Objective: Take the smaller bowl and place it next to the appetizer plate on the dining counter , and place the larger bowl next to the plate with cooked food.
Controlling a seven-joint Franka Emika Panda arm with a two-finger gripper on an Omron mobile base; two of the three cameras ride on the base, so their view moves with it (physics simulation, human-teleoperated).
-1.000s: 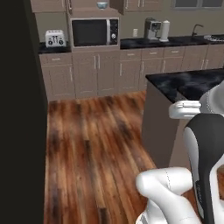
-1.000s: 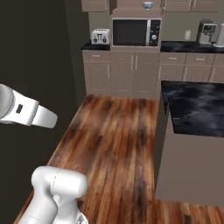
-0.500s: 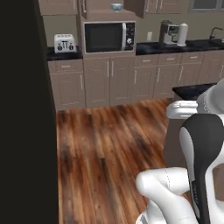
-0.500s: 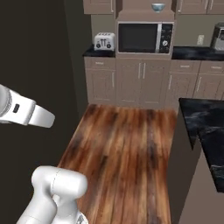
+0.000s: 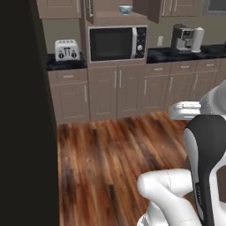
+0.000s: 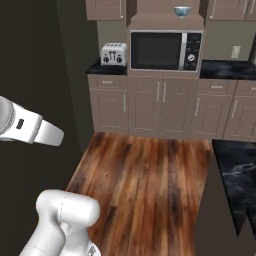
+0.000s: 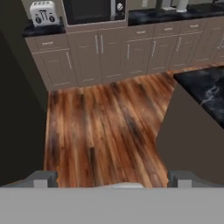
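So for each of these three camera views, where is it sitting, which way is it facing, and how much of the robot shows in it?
Left base view: behind the arm's left, facing the microwave, the toaster and the smaller bowl; white arm lower right.
Right base view: behind the arm's right, facing the same wall; arm lower left, the dining counter at right.
Hand view: on the hand, looking down over the wood floor; open gripper at bottom.
Shared: microwave, toaster, cabinets and floor show in all three.

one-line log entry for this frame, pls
phase: base in transit | gripper: open, empty | smaller bowl: on shelf above microwave | dining counter: corner at right
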